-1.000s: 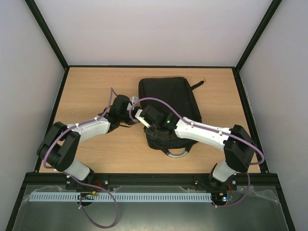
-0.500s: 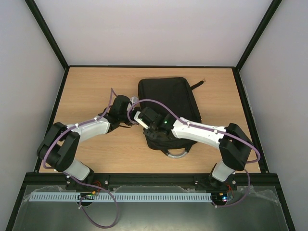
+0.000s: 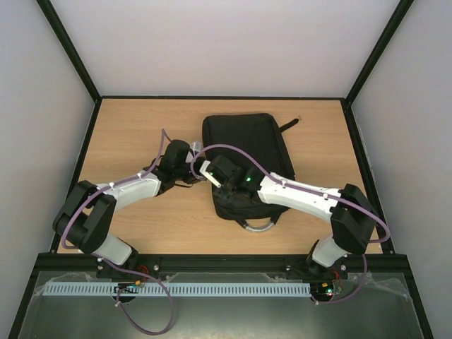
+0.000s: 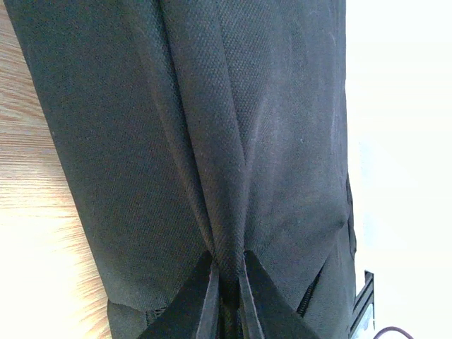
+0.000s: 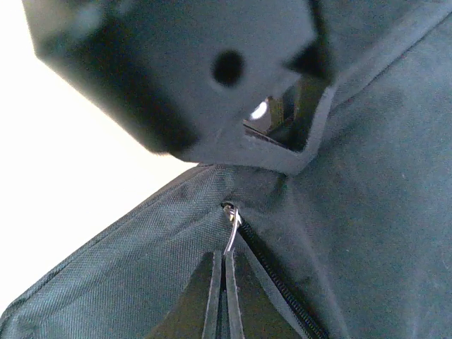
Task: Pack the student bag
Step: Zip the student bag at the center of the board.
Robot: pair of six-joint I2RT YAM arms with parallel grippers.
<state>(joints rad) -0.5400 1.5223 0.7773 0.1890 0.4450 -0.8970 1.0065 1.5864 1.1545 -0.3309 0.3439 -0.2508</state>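
Right arm (image 3: 304, 196) since a second ago: its wrist has swung slightly toward the left edge of the student bag (image 3: 247, 141) and then come back; the bag's far left corner sits a touch further left.
Student bag: lies flat on the desk (image 3: 134, 127), with its grey loop handle (image 3: 258, 224) at the near end and its strap (image 3: 289, 127) off the far right corner.
Left jaws: all but closed, pinching a raised fold of the bag's cloth at its left edge.
Right jaws: pressed together on the metal zipper pull (image 5: 232, 229), on the bag's left side, just beside the left arm's head (image 5: 176, 70).
Zip track (image 5: 282, 289): runs away from the pull along the bag; how far it is already undone cannot be told.
Risk, pull slipping: the pull is thin and smooth and held only by its tip, so a tug off the track's line would likely slide it out.
Risk, cloth slipping: the fold is narrow, so a hard pull on the zip could drag it free and the whole bag would follow.
Risk, jam: the bunched fabric beside the slider could be drawn into the teeth.
Risk, collision: the two wrists are nearly touching at the bag's left edge, leaving little room to move.
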